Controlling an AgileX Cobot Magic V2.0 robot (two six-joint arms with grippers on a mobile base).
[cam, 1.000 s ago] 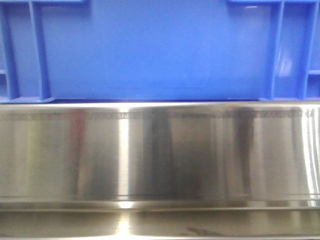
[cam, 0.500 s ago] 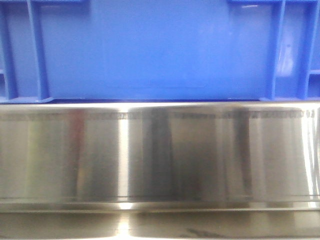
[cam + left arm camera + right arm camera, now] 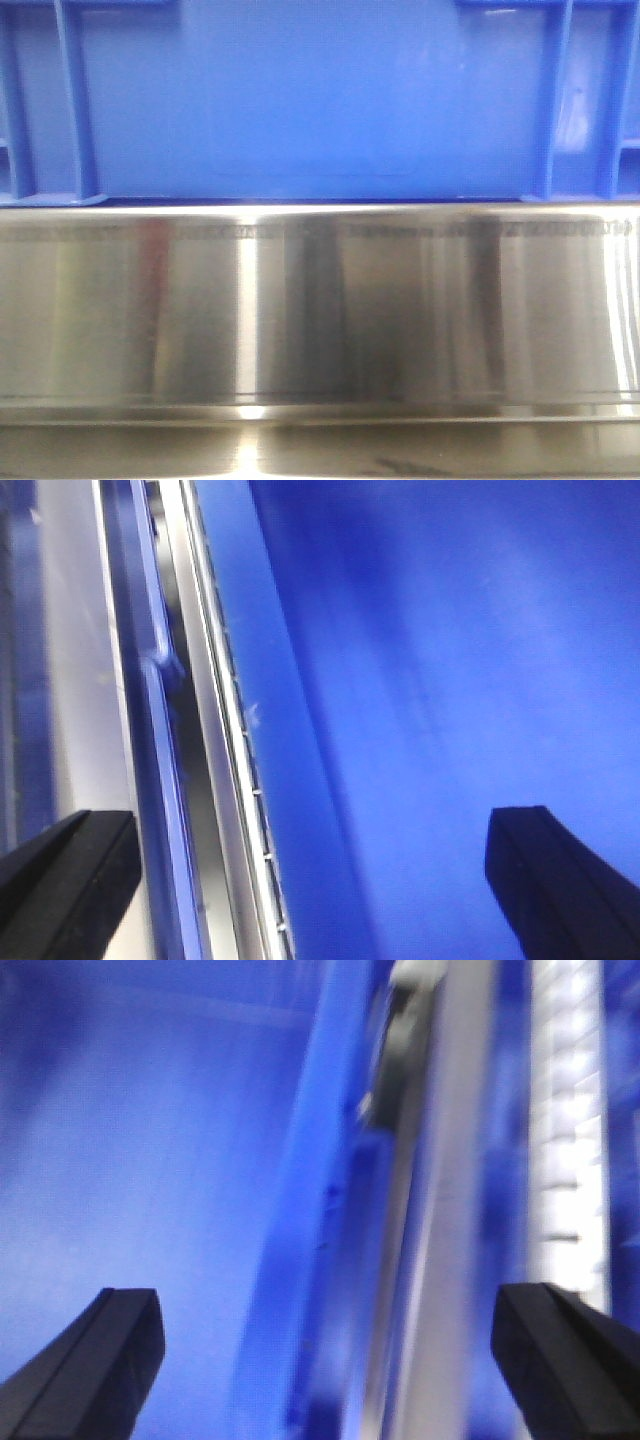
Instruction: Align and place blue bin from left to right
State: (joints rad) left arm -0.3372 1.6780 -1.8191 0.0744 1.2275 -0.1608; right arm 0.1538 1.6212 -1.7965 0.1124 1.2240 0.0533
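Note:
The blue bin (image 3: 320, 100) fills the top of the front view, its smooth side wall and paired corner ribs resting on a steel ledge. In the left wrist view my left gripper (image 3: 310, 825) is open and straddles the blue bin's (image 3: 450, 680) left wall. One finger is outside it and the other over the blue inside. In the right wrist view my right gripper (image 3: 328, 1300) is open and straddles the blue bin's (image 3: 150, 1160) right wall in the same way. Neither finger pair visibly presses on the wall.
A polished stainless-steel front panel (image 3: 320, 310) runs the full width below the bin. Steel surface (image 3: 75, 680) shows just outside the bin's left wall. A bright steel strip (image 3: 450, 1210) and a white ribbed band (image 3: 565, 1110) lie outside its right wall.

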